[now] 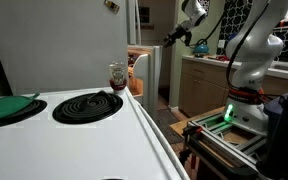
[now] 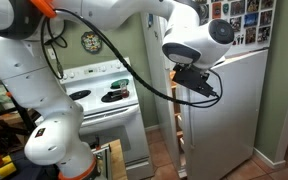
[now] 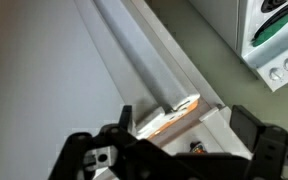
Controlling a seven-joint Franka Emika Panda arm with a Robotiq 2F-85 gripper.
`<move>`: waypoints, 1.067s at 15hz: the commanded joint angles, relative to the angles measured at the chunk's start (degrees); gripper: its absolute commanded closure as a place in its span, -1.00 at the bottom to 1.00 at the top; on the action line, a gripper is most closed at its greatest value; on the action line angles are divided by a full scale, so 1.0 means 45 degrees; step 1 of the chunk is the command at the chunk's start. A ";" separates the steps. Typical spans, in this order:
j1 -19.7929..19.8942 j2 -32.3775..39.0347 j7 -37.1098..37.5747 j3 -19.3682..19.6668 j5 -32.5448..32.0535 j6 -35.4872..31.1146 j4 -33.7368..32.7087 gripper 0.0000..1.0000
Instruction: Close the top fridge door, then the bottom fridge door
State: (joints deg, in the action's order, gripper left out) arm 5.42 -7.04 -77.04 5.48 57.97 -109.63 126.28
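The tall silver-grey fridge [image 2: 234, 110] stands at the right. The top fridge door [image 1: 142, 18] is shut, seen edge-on in an exterior view [image 2: 171, 35]. The bottom fridge door [image 1: 146, 72] stands open, and its pale edge shows in an exterior view [image 2: 182, 135]. My gripper [image 1: 174, 38] hangs in front of the doors, about level with the seam between them [image 2: 202, 88]. In the wrist view its jaws [image 3: 184, 125] are wide open and empty. They face a grey door panel [image 3: 44, 80] with a pale edge and a shelf holding an orange item. I cannot tell whether they touch it.
A white stove [image 1: 74, 130] with coil burners fills the foreground, with a small jar [image 1: 117, 75] at its back edge. Beige wooden cabinets [image 1: 199, 85] stand beyond the doors. The robot base [image 1: 249, 112] sits on a frame at the right.
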 commanded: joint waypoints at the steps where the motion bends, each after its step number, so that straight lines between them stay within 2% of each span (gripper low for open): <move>1: -0.0143 0.0299 -0.0098 -0.0012 0.0412 -0.0218 0.0116 -1.00; 16: -0.0249 0.0709 0.0355 -0.0130 0.1479 0.0320 0.0088 -1.00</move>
State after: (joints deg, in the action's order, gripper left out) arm 4.43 -3.98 -76.21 4.91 63.55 -109.35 126.28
